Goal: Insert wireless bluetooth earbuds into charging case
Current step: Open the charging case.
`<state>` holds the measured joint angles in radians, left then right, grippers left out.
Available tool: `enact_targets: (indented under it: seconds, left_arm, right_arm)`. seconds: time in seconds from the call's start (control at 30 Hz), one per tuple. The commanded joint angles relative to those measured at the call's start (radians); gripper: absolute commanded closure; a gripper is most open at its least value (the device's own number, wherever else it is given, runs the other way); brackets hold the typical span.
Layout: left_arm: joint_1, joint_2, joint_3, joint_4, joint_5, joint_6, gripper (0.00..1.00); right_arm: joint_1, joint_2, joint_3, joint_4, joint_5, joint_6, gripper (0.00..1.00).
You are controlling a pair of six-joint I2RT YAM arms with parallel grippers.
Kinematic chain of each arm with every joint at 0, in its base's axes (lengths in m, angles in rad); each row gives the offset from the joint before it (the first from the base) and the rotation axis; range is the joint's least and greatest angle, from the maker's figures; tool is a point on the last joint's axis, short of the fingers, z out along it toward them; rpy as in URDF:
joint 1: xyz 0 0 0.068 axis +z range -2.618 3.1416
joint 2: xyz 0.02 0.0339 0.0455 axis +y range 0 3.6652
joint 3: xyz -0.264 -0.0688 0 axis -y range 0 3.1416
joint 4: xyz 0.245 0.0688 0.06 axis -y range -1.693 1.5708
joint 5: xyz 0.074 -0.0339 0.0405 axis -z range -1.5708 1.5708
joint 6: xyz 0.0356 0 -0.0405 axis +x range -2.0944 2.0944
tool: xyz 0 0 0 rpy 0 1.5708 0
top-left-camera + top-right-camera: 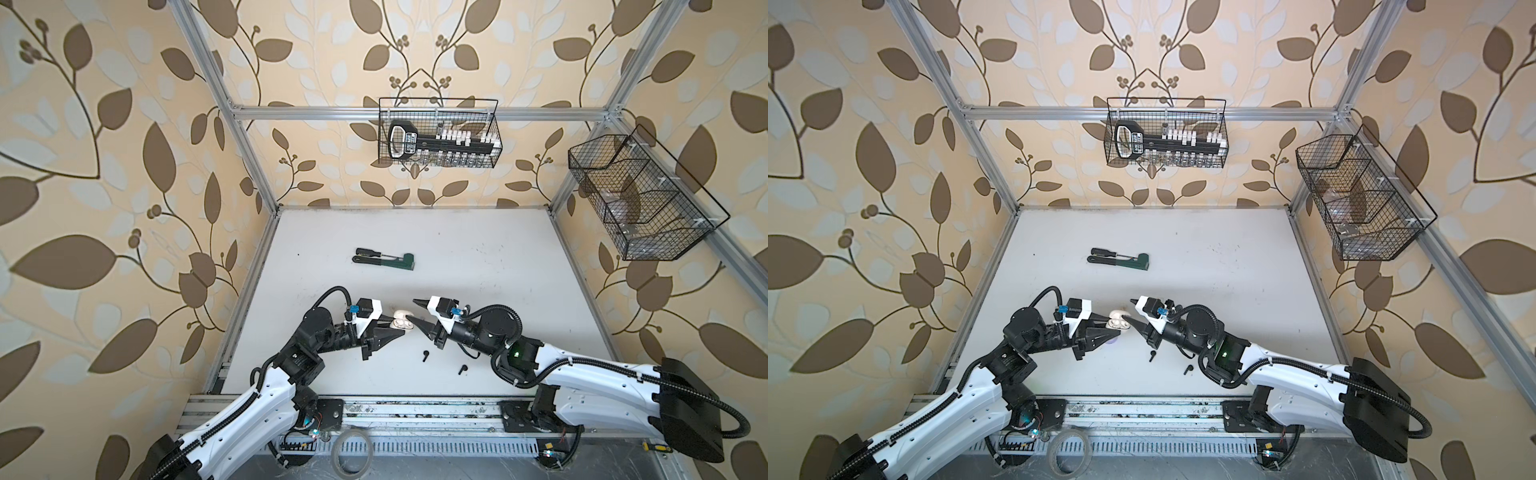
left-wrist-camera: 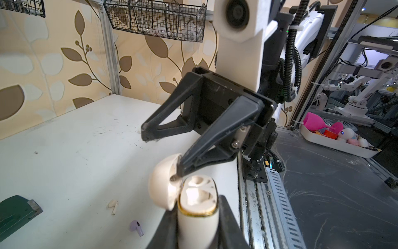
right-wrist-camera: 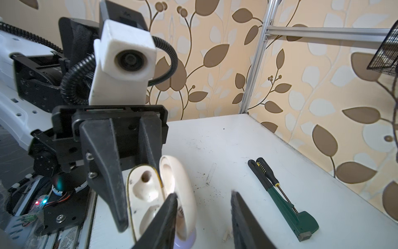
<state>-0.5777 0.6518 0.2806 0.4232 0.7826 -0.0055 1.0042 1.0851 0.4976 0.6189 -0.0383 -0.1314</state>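
The charging case [image 1: 402, 323] is cream and is held high over the white table [image 1: 478, 270], toward 6 o'clock from the table's middle. Here 12 o'clock is the far wall. The left gripper [image 1: 388, 326] pinches the case's body from both sides. The case's lid [image 2: 161, 187] hangs open on its hinge, and two holes show in the top of the case.

The right gripper [image 1: 411, 309] comes in from 3 o'clock. Its two fingers are spread apart and hold nothing. One fingertip [image 2: 179, 168] pokes in where the lid meets the case. The other fingertip is up in the air, off the case.

The earbuds all lie on the table, outside the case. One black earbud [image 1: 425, 356] lies at about 5 o'clock from the case. The other black earbud [image 1: 461, 369] lies a bit farther out, at 4 o'clock. In the left wrist view, a white earbud [image 2: 113, 205] and a lilac earbud [image 2: 136, 226] lie near the case, close together but not touching.

A green wrench [image 1: 399, 262] and a screwdriver [image 1: 370, 252] lie side by side at 12 o'clock from the case, well apart from it.
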Motion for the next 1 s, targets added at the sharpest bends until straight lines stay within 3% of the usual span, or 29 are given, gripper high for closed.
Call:
enact_targets:
  seconds: [0.0, 0.27, 0.53, 0.67, 0.8, 0.97]
  left_arm:
    - [-0.015, -0.013, 0.006, 0.041, 0.04, 0.012, 1.0]
    - [-0.016, -0.013, 0.003, 0.049, 0.036, 0.021, 1.0]
    - [-0.018, -0.012, 0.005, 0.06, 0.013, 0.025, 1.0]
    - [-0.018, -0.017, 0.0, 0.061, -0.005, 0.032, 1.0]
    - [-0.018, -0.023, 0.003, 0.05, -0.008, 0.046, 1.0]
    - [-0.018, -0.063, 0.024, -0.02, -0.019, 0.077, 1.0]
  right_arm:
    - [0.005, 0.014, 0.042, -0.006, 0.038, -0.007, 0.59]
    - [0.005, 0.006, 0.044, -0.011, 0.069, 0.01, 0.58]
    - [-0.005, -0.089, 0.042, -0.069, 0.214, 0.133, 0.42]
    - [-0.02, -0.141, 0.042, -0.135, 0.276, 0.214, 0.39]
    - [-0.097, -0.267, 0.013, -0.3, 0.371, 0.433, 0.32]
    - [-0.154, -0.348, 0.016, -0.55, 0.471, 0.708, 0.37]
